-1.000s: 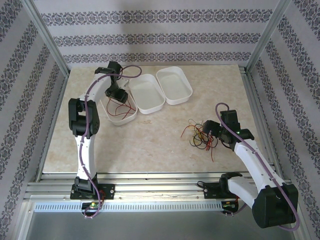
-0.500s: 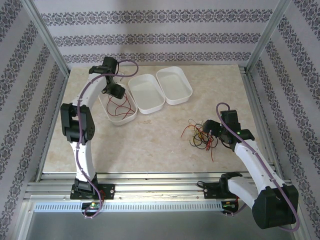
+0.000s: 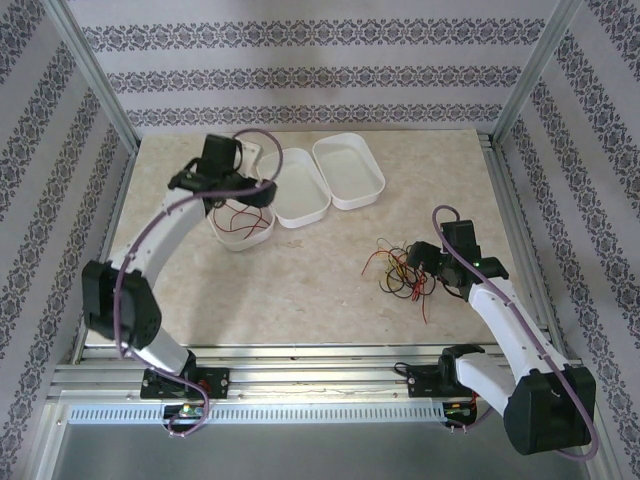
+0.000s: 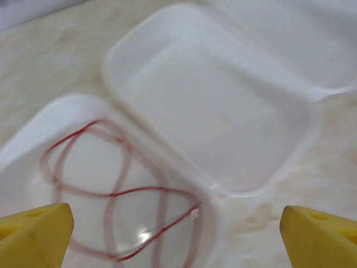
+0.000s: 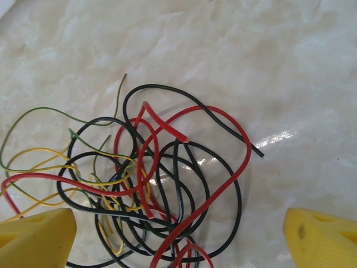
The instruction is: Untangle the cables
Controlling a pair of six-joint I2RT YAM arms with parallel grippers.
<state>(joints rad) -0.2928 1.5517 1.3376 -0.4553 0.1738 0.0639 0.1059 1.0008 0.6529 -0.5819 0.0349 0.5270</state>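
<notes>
A tangle of thin cables (image 3: 400, 272) in red, black, yellow and green lies on the table at the right. In the right wrist view the tangle (image 5: 156, 178) sits directly under my right gripper (image 5: 178, 237), which is open with nothing between its yellow fingertips (image 5: 39, 234). From above, the right gripper (image 3: 414, 258) hovers at the tangle's right edge. One red cable (image 3: 240, 215) lies looped inside the left white tray (image 3: 240, 240). My left gripper (image 3: 245, 195) hangs over that tray, open and empty. In the left wrist view the red cable (image 4: 111, 192) lies below the left gripper (image 4: 178, 237).
Three white trays stand in a row at the back: the left one, a middle tray (image 3: 296, 212) and a right tray (image 3: 372, 188). The left wrist view has the middle tray (image 4: 134, 56) bare inside. An aluminium frame edges the table.
The left arm's elbow has swung down and to the left, while its gripper stays over the left tray. The right arm and the tangle have not moved.
</notes>
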